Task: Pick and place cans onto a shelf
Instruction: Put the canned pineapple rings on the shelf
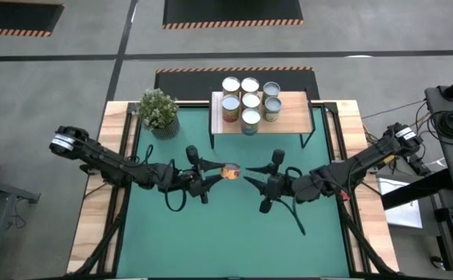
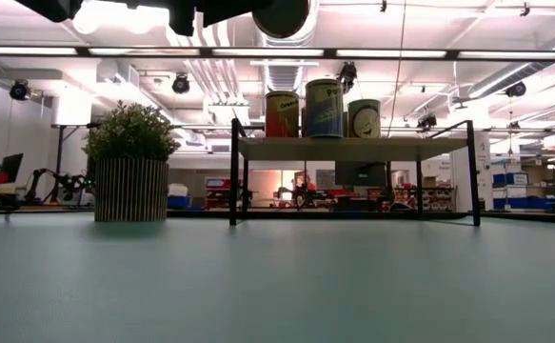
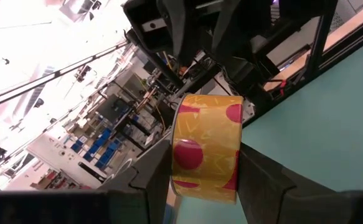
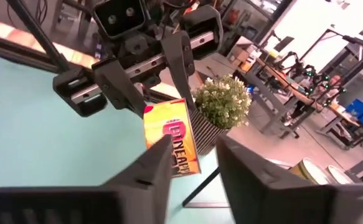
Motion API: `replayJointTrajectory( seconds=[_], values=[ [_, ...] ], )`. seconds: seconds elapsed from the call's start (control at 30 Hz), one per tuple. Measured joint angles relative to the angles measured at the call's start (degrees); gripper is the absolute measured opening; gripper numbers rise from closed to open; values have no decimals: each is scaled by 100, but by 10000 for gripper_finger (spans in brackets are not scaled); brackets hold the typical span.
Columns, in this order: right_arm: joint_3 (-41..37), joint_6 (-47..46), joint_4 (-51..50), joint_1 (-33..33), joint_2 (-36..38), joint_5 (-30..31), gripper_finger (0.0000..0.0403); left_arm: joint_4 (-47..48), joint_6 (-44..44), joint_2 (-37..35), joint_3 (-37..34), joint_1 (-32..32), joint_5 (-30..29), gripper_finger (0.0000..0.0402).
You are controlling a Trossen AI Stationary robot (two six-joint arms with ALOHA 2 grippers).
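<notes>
Beyond both end effectors, toward the far edge of the green worktop (image 1: 234,241): shelf (image 1: 292,117), already carrying seven cans (image 1: 249,102). Between the two end effectors, above mid-worktop: yellow can with red dots (image 3: 206,146), clamped in the left end effector (image 1: 220,173). Right end effector (image 1: 251,177) just beside it, fingers parted short of the can in the wrist view. Handover step, by the look of it. Next, probably: right backs clear, left carries the can to a free spot on the shelf.
</notes>
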State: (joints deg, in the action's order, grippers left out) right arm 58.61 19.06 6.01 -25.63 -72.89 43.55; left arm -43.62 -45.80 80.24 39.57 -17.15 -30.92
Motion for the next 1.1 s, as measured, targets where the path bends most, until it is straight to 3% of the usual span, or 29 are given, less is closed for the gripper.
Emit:
replayJointTrajectory(
  seconds=[0.2,0.4,0.87,1.1],
  values=[
    [238,-54,-399,-42,-41,-31,211,-30,0,-2,0,0,0,137],
    [155,-69,-403,-22,-43,-252,258,-120,4,-2,2,0,6,137],
    [111,-106,-356,-22,-48,-358,272,-605,218,-4,4,15,889,137],
    [105,139,-77,-22,-48,-513,264,-870,245,17,7,28,1044,137]
  ],
)
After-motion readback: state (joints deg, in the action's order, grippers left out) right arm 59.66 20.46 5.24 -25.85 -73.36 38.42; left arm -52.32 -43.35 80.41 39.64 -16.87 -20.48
